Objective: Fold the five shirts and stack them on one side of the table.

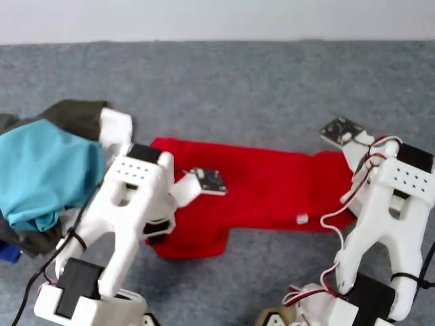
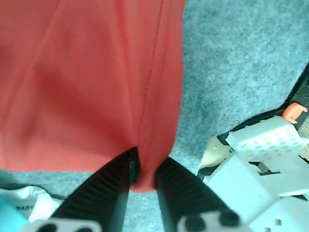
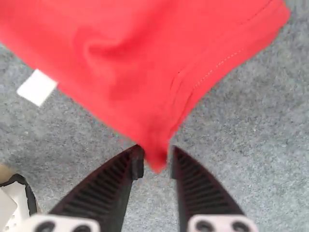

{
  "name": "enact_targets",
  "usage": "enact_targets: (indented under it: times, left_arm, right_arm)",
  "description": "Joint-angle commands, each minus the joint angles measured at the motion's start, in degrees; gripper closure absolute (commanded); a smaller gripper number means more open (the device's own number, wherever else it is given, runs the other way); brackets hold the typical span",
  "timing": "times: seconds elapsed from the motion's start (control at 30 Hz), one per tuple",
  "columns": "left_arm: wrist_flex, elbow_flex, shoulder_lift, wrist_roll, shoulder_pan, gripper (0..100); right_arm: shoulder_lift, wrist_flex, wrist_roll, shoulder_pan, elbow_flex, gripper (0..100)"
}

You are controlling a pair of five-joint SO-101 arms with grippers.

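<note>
The red shirt (image 1: 272,183) lies spread across the middle of the grey desk (image 1: 238,81), running from the left arm to the right arm. A lobe of it hangs toward the front edge at the left end, and a small white tag (image 1: 302,219) sits near its front hem on the right.

In the left wrist view, the left claw (image 2: 145,166) is clenched on a fold of the red shirt, and the cloth bunches into creases that run down between the black ribbed fingers (image 2: 113,186). Just beside the claw lies a bit of white cloth (image 2: 29,205), and a white arm housing (image 2: 260,164) stands close on the other side, over bare desk.

The right claw (image 3: 155,162) grasps the shirt's corner. The tip of the red cloth sits pinched between its fingers (image 3: 195,186), with the hem's stitching running off above it. The tag (image 3: 36,87) lies at the shirt's edge, apart from the claw.

At the desk's left side lies an unfolded heap. A teal shirt (image 1: 47,170) is on top, a dark shirt (image 1: 78,115) is behind and under it, a white garment (image 1: 115,129) is at its right edge, and something blue (image 1: 7,252) is at the front. The heap lies near the red shirt's left end. From above, the left arm's white body covers that end of the shirt and the gap to the heap, so I cannot tell whether they touch.
</note>
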Motion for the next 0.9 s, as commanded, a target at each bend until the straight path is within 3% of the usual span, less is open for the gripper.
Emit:
enact_targets:
  times: [0.0, 0.3, 0.63, 0.77, 0.87]
  left_arm:
    - [1.7, -2.6, -2.8, 4.1, 0.7, 92]
    - [1.8, -14.5, -2.8, 12.8, 0.8, 86]
    - [1.2, -20.9, -2.8, 15.6, 2.8, 87]
    - [-9.8, -23.9, -2.1, 26.7, 0.3, 87]
    - [-21.1, -22.8, 0.1, 31.0, -1.1, 87]
  right_arm:
    - [-3.0, 0.0, 0.2, 1.1, -0.7, 80.6]
    - [-8.3, -0.7, -0.4, -0.7, -0.8, 80.0]
    - [-5.8, -7.8, -13.5, -8.2, -0.6, 80.1]
    - [-1.5, -11.7, -18.5, -11.6, -0.6, 80.1]
    - [3.4, -17.4, -23.9, -14.2, -0.7, 84.1]
